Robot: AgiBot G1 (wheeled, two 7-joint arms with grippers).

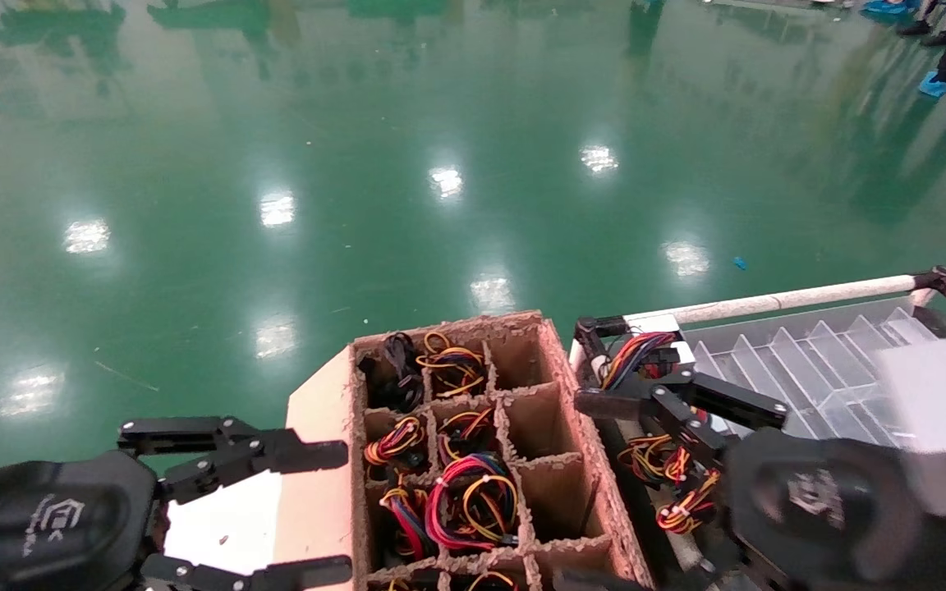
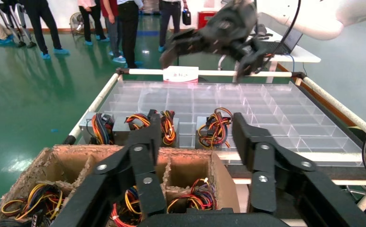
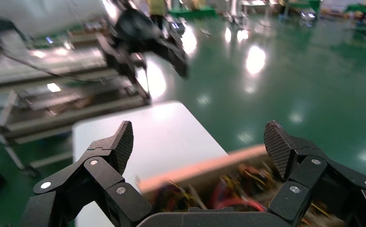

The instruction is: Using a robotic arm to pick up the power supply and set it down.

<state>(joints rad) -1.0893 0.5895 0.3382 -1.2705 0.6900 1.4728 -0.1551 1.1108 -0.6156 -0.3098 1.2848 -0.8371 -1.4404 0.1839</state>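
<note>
**Right arm empty over the tray, next power supply to be fetched**

The right black two-fingered gripper (image 1: 670, 402) is seen hovering above the near corner of the clear plastic divided tray (image 1: 810, 361), just beside the brown cardboard box with compartments (image 1: 559, 353). Its fingers are spread wide and nothing is held between them; this is confirmed in the right wrist view, where only air lies between the ridged pads (image 3: 124, 142).

The left black gripper (image 1: 333, 510) is parked low on the other side of the box, over the pale flap, with its fingers likewise spread and nothing held.

The power supply (image 1: 473, 501) is taken to be the one topped by the thick red, blue and yellow wire loop in a middle compartment of the box (its grey metal body is hidden by the dividers). Several similar wire-topped units are already lying in the tray's near row.

The step in hand is judged to be the approach for a pick. The right gripper would have to be carried across the box wall, lowered straight into the compartment and closed on the unit, with snagging on neighbouring wires to be guarded against.
</note>
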